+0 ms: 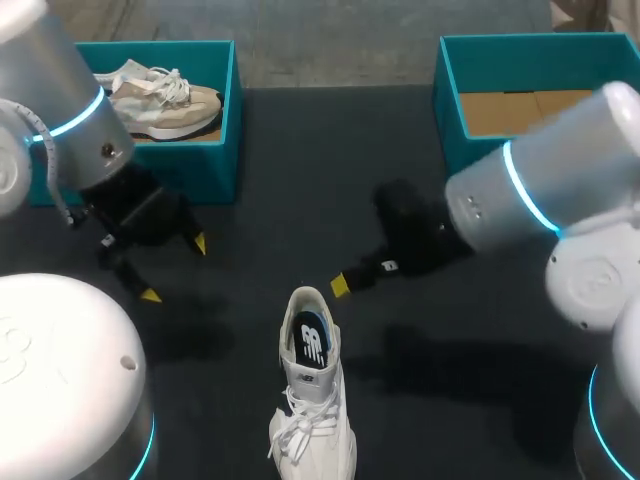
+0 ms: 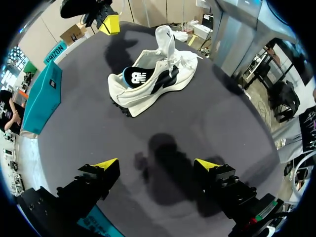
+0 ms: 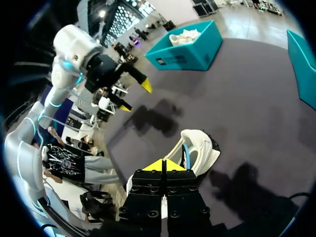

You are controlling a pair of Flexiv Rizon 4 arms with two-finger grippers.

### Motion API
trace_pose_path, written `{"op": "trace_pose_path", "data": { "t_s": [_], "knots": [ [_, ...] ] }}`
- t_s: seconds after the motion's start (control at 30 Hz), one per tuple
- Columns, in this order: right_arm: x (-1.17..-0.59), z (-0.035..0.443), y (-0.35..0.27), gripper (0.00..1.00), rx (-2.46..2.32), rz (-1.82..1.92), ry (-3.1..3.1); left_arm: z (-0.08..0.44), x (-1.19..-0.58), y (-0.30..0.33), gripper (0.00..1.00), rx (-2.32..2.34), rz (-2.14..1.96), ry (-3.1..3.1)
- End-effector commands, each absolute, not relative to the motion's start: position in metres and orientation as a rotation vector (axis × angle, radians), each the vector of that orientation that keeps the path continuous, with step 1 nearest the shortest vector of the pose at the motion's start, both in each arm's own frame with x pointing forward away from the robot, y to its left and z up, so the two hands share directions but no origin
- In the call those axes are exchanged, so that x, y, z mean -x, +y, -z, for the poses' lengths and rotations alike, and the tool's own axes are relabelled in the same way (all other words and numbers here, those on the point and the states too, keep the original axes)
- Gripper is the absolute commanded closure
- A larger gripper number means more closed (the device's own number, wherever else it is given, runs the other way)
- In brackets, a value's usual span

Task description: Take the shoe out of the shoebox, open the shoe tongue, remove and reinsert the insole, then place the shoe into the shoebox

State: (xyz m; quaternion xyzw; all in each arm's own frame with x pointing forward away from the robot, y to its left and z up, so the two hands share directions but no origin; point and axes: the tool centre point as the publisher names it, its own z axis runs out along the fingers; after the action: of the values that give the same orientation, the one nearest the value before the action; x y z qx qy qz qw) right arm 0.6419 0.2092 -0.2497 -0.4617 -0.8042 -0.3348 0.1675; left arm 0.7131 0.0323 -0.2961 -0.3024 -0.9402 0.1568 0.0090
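The white sneaker (image 1: 312, 400) stands on its sole at the near middle of the dark table (image 1: 280, 180), heel pointing far, with its dark insole (image 1: 310, 340) showing. The right gripper (image 1: 341, 285) hangs just beyond the heel, slightly to its right, fingers pressed together on nothing. The left gripper (image 1: 175, 269), fingers spread apart, hangs well to the sneaker's far left. The left shoebox (image 1: 205, 165) holds a beige sneaker (image 1: 160, 100). The right shoebox (image 1: 450, 110) stands at the far right.
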Motion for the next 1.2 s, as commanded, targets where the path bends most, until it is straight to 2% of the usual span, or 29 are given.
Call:
{"op": "trace_pose_path", "data": {
  "t_s": [0.03,0.2,0.47,0.87,1.2],
  "knots": [
    [-0.644,0.247,0.214,1.0,1.458,0.754,-2.457,0.295,-0.71,0.034,0.0,0.947,-0.487,-2.943],
    [-0.646,0.245,0.23,1.0,1.448,0.731,-2.543,0.287,-0.719,0.042,0.0,1.032,-0.527,-2.92],
    [-0.642,0.257,0.257,1.0,1.478,0.669,-2.598,0.273,-0.756,0.076,0.0,1.567,-0.533,-2.719],
    [-0.64,0.294,0.278,1.0,1.496,0.595,-2.55,0.259,-0.783,0.09,0.0,1.639,-0.39,-2.71],
    [-0.64,0.294,0.278,1.0,1.496,0.595,-2.55,0.259,-0.783,0.09,0.0,1.639,-0.39,-2.71]
  ]
}}
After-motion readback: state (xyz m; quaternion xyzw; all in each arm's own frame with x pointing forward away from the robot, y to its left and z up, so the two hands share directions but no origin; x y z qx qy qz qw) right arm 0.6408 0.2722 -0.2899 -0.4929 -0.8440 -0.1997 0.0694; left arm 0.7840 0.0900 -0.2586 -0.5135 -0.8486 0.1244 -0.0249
